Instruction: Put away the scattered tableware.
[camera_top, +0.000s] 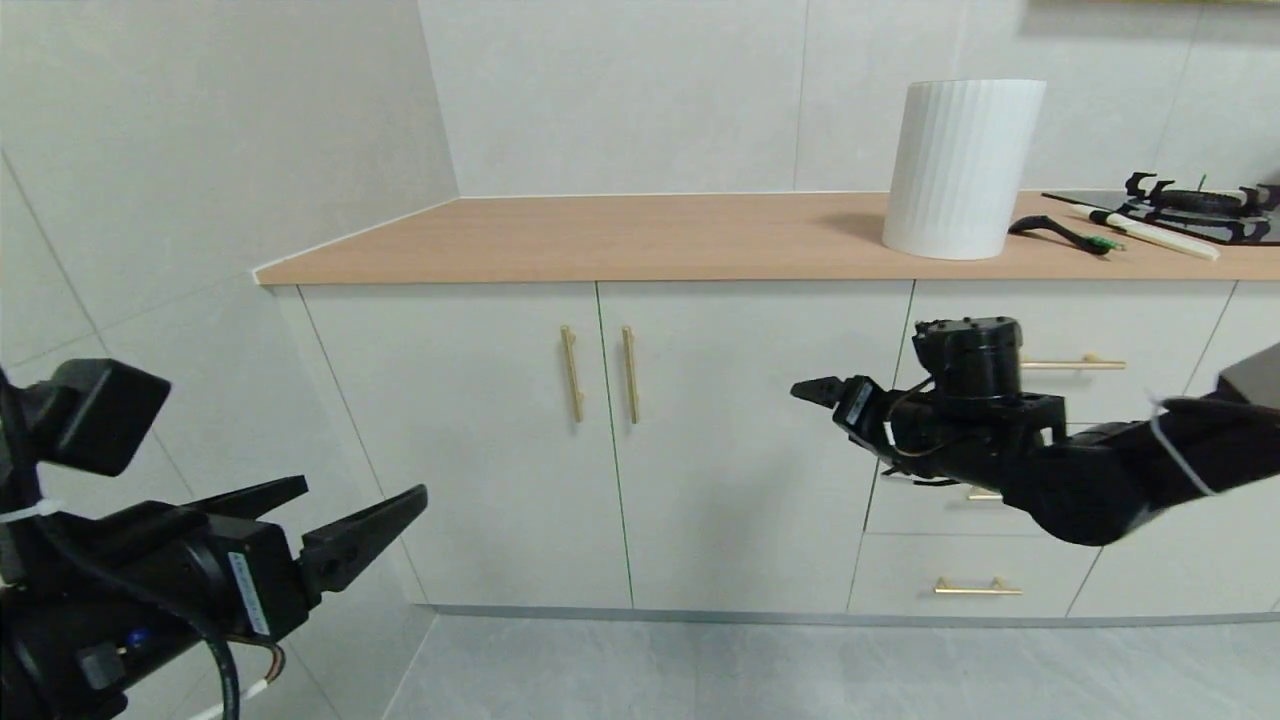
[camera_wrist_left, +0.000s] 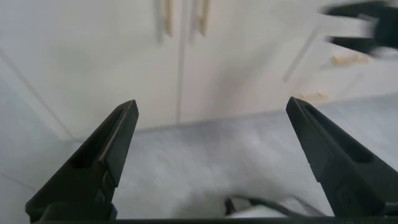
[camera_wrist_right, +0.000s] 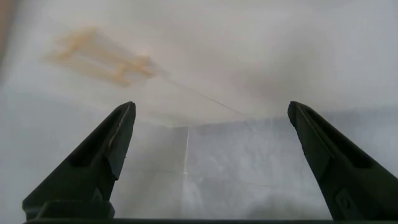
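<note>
Wooden kitchen surface (camera_top: 640, 240): utensils (camera_top: 1100, 235) are lying at 2 o'clock, just beside the white holder (camera_top: 960, 170). Left gripper (camera_top: 365, 487) and right gripper (camera_top: 805, 388) are hanging low, jaws spread, empty. Guessing the first pick is coming, needing the right one raised there.

One white ribbed canister (camera_top: 962, 168), one black-handled utensil (camera_top: 1060, 233), one pale-handled utensil (camera_top: 1150, 232), two vertical gold handles (camera_top: 570, 372) (camera_top: 629, 372)

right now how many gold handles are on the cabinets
5 handles: two upright on the doors, three on the drawers: top, middle half behind the right arm, bottom.
</note>
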